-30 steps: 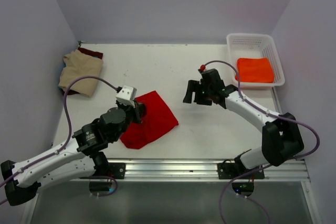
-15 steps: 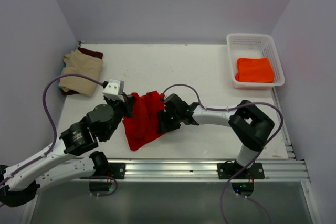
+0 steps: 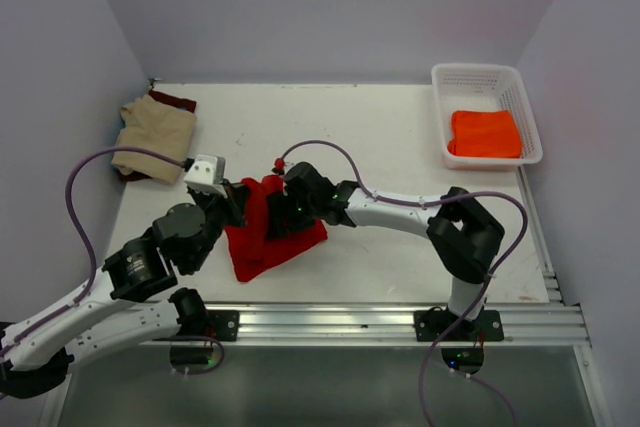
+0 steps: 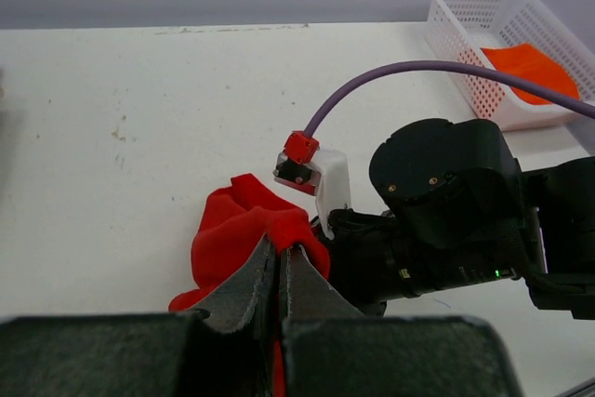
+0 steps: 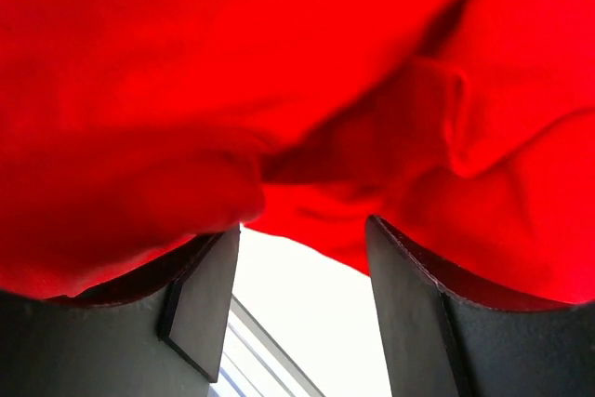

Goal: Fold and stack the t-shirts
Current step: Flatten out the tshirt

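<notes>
The bright red t-shirt lies bunched near the table's front, left of the middle. My left gripper is shut on a raised fold of the red t-shirt. My right gripper reaches in from the right and is pressed into the same cloth; its jaws stand open, with red cloth draped over the fingers. The tan t-shirt lies on a dark maroon one at the far left. The orange t-shirt is in the basket.
A white basket stands at the far right corner. The two arms nearly touch over the red shirt. A metal rail runs along the table's front edge.
My right arm swung from the right side across to the red shirt and pushed into it. The left gripper pulled the cloth left, and the flat shirt is now bunched.
</notes>
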Robot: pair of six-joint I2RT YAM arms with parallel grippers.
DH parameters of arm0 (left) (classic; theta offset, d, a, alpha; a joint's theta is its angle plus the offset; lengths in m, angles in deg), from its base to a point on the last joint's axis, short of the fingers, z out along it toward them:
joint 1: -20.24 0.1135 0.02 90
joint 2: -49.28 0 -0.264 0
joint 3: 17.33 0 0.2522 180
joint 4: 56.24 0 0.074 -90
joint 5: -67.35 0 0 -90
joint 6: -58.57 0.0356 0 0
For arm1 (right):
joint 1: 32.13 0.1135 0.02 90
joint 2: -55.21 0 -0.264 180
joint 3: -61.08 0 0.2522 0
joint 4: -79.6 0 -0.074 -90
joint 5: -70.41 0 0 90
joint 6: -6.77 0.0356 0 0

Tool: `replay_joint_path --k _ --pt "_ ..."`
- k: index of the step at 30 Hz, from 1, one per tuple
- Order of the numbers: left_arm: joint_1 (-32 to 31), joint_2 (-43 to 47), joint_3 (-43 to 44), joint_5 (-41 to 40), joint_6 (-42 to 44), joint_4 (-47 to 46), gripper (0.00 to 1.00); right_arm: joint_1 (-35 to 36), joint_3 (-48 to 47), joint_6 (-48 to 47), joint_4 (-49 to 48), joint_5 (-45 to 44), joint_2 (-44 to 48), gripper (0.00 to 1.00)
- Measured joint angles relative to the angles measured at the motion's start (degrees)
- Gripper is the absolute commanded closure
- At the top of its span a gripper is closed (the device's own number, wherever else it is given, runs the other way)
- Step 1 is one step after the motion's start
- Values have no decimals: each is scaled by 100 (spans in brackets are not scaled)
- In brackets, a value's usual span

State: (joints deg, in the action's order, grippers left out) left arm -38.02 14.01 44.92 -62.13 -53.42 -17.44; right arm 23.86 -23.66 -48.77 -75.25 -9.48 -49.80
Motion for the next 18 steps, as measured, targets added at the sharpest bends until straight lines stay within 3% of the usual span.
replay_joint_path --k 12,14,16,18 --pt "0 186 0 4 -94 76 100 31 -487 50 57 -160 -990 45" --pt "0 275 0 0 -122 111 100 31 -525 33 35 -214 -1014 67" --pt "0 400 0 -2 -144 160 100 37 -525 39 74 -291 -1047 100" --pt "0 505 0 -4 -155 188 100 39 -505 90 96 -337 -1067 100"
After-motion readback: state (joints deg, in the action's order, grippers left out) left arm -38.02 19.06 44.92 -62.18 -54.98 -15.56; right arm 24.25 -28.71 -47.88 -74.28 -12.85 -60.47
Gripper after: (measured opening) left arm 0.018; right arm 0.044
